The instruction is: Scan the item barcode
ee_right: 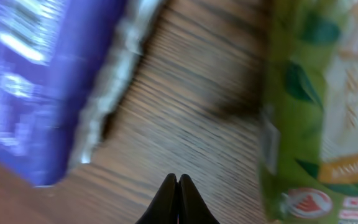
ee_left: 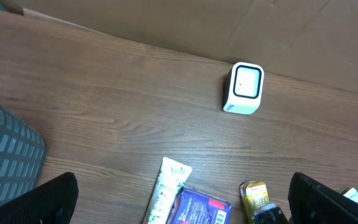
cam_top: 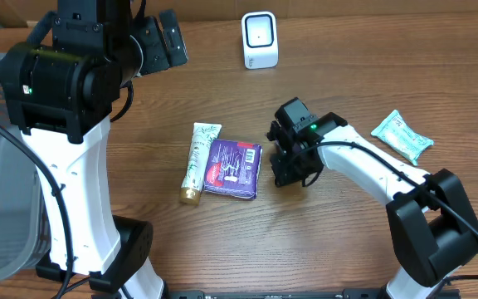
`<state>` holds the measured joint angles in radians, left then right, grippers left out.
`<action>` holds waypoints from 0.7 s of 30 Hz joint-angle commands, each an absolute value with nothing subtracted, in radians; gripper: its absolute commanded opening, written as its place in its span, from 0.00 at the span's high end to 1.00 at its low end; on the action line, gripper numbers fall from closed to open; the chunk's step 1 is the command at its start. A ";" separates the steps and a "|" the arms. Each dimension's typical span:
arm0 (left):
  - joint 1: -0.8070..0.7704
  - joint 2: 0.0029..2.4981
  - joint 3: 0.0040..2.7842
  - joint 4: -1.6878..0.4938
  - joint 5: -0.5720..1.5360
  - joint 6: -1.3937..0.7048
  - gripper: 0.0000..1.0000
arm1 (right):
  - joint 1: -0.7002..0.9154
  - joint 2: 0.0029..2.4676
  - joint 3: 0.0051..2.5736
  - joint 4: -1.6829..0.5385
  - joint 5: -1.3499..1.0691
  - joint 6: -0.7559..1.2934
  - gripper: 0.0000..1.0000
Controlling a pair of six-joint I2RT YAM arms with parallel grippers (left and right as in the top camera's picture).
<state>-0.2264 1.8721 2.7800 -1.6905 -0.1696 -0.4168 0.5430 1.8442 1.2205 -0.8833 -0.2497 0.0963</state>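
While no item sits in front of the barcode scanner [cam_top: 260,40], I judge the scan not yet done and the pick-up itself unfinished.

- Left end effector [cam_top: 166,41]: raised at 11 o'clock over the surface [cam_top: 139,116], jaws spread wide, holding nothing.
- Scanner: upright at 12 o'clock, well apart from every item, with bare wood in front of it.
- Right end effector [ee_right: 178,190]: low at the centre of the surface, fingers pressed together. The wrist view shows only wood grain beyond the tips, so it appears to grip nothing.
- Green packet [ee_right: 316,112], the likely item: lies flat just at 3 o'clock of those tips, and the arm hides it from overhead.
- Left to do: grasp it, carry it toward 12 o'clock, and turn the barcode to the scanner. The barcode's position cannot be told.

Surroundings:
- Grey slatted basket [ee_left: 5,149] at 9 o'clock, off the working path.
- Cream tube [cam_top: 199,162] touching the purple packet [cam_top: 232,169].
- The purple packet lies close at 9 o'clock of the fingers and crowds any reopening.
- Teal sachet [cam_top: 401,135] at 3 o'clock, clear of the work.
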 commanded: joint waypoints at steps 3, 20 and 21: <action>-0.223 1.877 2.777 -1.689 -0.183 -0.424 0.00 | 0.537 1.850 1.199 -0.865 -0.162 0.139 0.96; -0.223 1.877 2.777 -1.689 -0.183 -0.424 0.01 | 0.443 1.852 1.197 -0.779 0.235 0.344 0.96; -0.223 1.877 2.777 -1.689 -0.183 -0.424 0.01 | 0.432 1.852 1.197 -0.778 0.235 0.345 0.96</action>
